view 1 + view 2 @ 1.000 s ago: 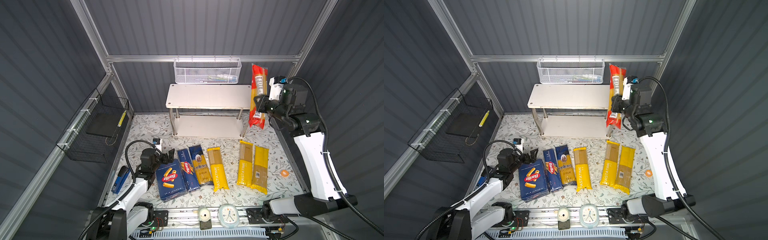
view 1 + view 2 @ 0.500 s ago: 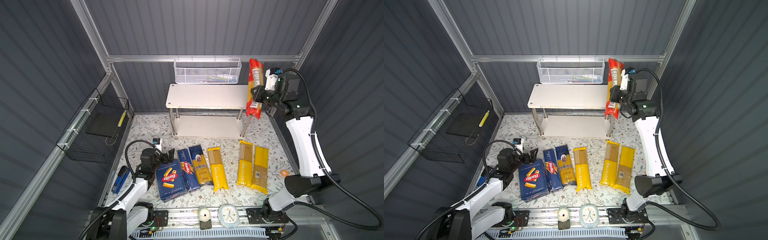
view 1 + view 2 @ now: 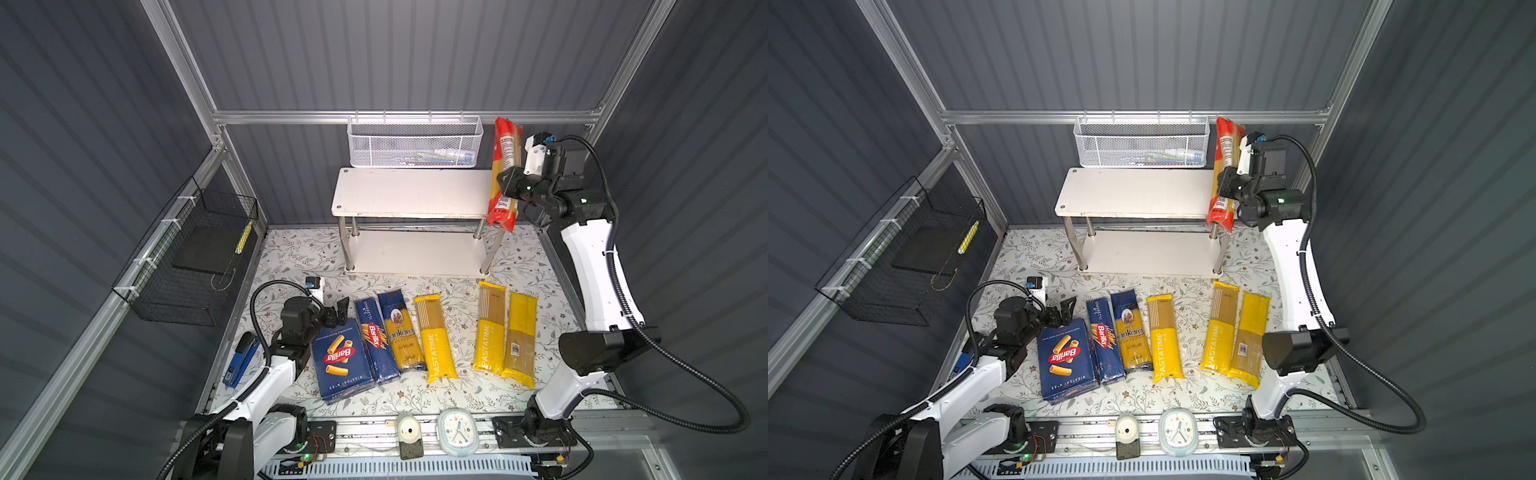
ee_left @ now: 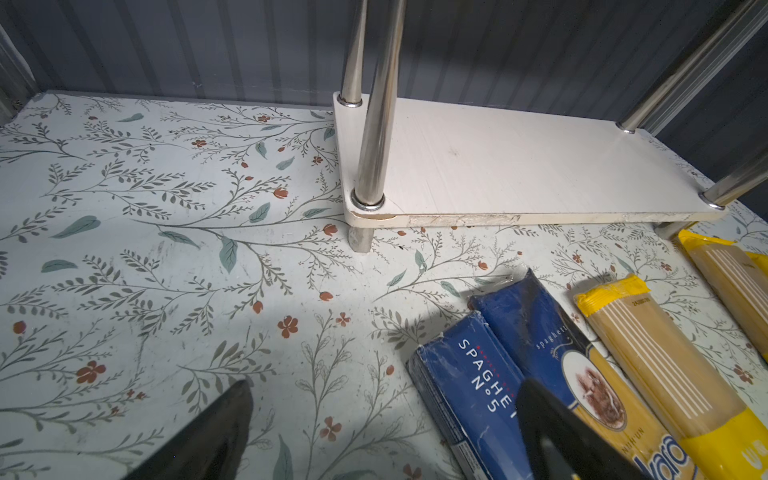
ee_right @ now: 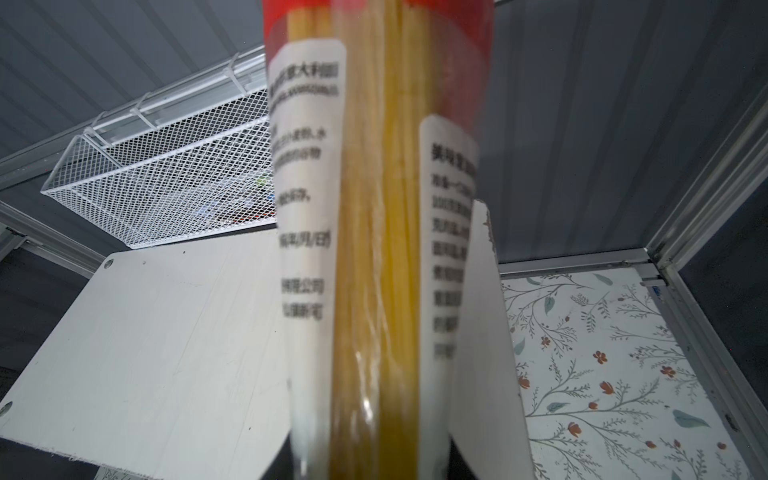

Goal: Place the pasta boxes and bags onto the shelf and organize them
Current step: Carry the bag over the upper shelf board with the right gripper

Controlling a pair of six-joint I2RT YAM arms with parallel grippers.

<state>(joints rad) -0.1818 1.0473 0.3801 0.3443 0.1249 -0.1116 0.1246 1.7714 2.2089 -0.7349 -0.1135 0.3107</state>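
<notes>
Swung inward, right tool (image 3: 505, 185) clamps red-clear bag (image 3: 505, 149) upright over shelf (image 3: 415, 193) end; left tool (image 3: 337, 311) spread wide.

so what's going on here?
The right gripper is shut on the red-clear spaghetti bag, holding it roughly upright at the right end of the top board of the shelf. The left gripper is open, empty, beside the wide Barilla box. Nothing is on the shelf; that box, the narrow Barilla box and four other bags lie in a row on the table.
</notes>
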